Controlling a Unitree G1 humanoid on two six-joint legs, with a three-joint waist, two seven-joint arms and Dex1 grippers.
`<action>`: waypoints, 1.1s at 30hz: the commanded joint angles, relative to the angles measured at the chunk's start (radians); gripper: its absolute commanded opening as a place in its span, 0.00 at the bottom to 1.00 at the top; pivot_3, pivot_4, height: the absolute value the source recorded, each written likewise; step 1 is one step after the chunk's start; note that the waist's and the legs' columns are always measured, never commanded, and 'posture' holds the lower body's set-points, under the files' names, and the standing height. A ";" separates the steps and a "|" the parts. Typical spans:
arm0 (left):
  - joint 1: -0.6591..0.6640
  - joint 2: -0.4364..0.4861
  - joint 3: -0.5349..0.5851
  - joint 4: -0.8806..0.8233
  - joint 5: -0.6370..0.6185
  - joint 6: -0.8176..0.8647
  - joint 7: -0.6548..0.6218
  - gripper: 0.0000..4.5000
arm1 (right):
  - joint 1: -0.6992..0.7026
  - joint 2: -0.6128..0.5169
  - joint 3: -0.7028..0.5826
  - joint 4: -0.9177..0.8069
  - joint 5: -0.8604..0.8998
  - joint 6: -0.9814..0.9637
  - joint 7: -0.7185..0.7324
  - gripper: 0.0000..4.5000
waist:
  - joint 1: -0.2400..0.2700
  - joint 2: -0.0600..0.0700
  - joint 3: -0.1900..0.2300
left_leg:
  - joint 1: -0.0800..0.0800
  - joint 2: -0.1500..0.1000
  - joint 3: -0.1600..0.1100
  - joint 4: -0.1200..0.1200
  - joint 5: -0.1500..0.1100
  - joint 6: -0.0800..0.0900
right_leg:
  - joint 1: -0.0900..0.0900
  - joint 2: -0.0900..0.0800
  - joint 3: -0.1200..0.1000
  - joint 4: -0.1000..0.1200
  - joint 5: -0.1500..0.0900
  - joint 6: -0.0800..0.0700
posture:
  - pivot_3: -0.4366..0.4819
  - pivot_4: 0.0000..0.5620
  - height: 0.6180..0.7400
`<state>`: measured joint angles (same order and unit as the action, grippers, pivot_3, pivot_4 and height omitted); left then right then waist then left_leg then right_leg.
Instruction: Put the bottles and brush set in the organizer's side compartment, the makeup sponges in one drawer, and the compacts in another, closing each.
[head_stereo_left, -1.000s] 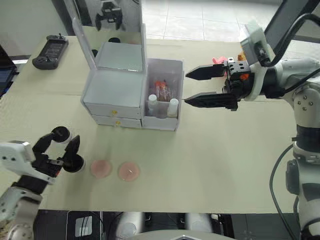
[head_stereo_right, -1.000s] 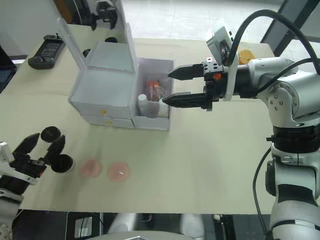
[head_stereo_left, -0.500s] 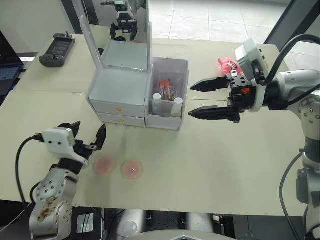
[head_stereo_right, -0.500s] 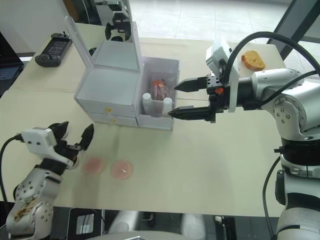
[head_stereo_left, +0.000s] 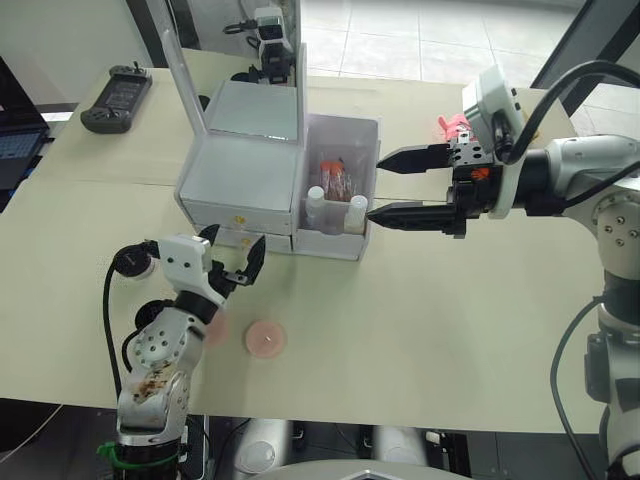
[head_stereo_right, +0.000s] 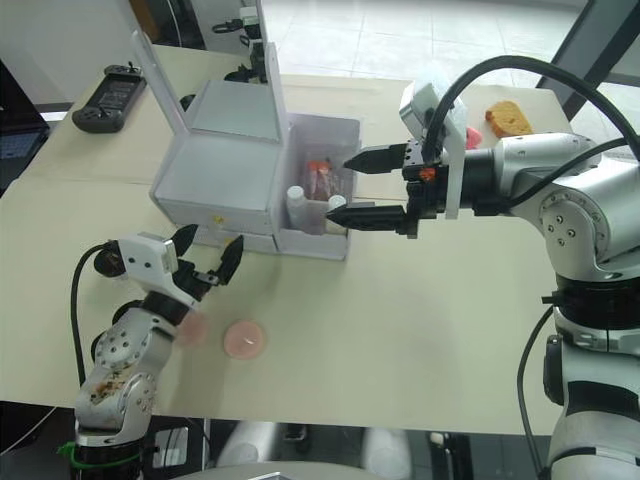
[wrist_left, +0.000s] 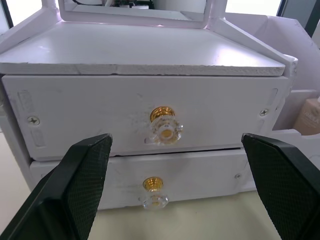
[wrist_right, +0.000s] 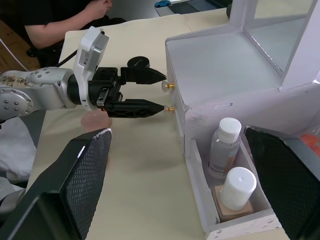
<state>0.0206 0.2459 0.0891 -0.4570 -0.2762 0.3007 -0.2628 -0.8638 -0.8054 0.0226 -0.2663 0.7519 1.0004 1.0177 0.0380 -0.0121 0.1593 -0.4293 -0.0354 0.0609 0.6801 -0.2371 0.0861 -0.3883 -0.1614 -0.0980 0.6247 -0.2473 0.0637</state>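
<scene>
Head view: our left gripper (head_stereo_left: 233, 262) is spread wide and empty, just before the organizer (head_stereo_left: 245, 165) drawers; one makeup sponge (head_stereo_left: 265, 339) lies near behind it. Our right gripper (head_stereo_left: 385, 186) gapes empty at the side compartment (head_stereo_left: 340, 135).
Left wrist: both gold knobs (wrist_left: 163, 131) sit between our fingers.
Right wrist: two bottles (wrist_right: 226, 145) stand between ours

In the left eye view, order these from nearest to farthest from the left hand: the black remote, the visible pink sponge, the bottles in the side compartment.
From the left hand:
1. Pink sponge, on the table just in front of the organizer.
2. Bottles, in the side compartment toward the robot's right.
3. Black remote, at the far left corner of the table.
</scene>
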 joint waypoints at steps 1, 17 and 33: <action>-0.025 -0.019 -0.012 -0.003 0.021 -0.042 0.018 0.91 | -0.029 -0.007 -0.037 -0.022 0.015 0.000 -0.011 1.00 | 0.000 0.000 0.000 | 0.000 0.000 0.000 0.000 0.000 0.000 | 0.000 0.000 0.000 0.000 0.000 0.000 | 0.48 0.27 1.00; -0.012 -0.050 -0.026 -0.013 0.048 -0.082 0.031 0.13 | -0.032 -0.009 -0.022 -0.007 -0.005 -0.030 -0.006 1.00 | 0.001 0.000 0.000 | 0.000 0.000 0.000 0.000 0.000 0.000 | 0.000 0.000 0.000 0.000 0.000 0.000 | 0.48 0.27 1.00; 0.295 0.037 0.048 -0.322 -0.043 -0.040 -0.025 0.13 | -0.040 0.028 0.018 0.030 -0.039 -0.071 0.038 1.00 | -0.002 0.000 0.000 | -0.001 0.001 0.000 0.000 -0.001 0.001 | -0.001 -0.001 0.001 -0.002 0.000 0.000 | 0.48 0.27 1.00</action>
<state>0.2946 0.2746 0.1113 -0.6770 -0.2846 0.2718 -0.2768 -0.8849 -0.7764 0.0507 -0.2308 0.7177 0.9616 1.0443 0.0359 -0.0123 0.1594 -0.4302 -0.0347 0.0613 0.6800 -0.2381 0.0875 -0.3894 -0.1624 -0.0973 0.6230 -0.2474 0.0637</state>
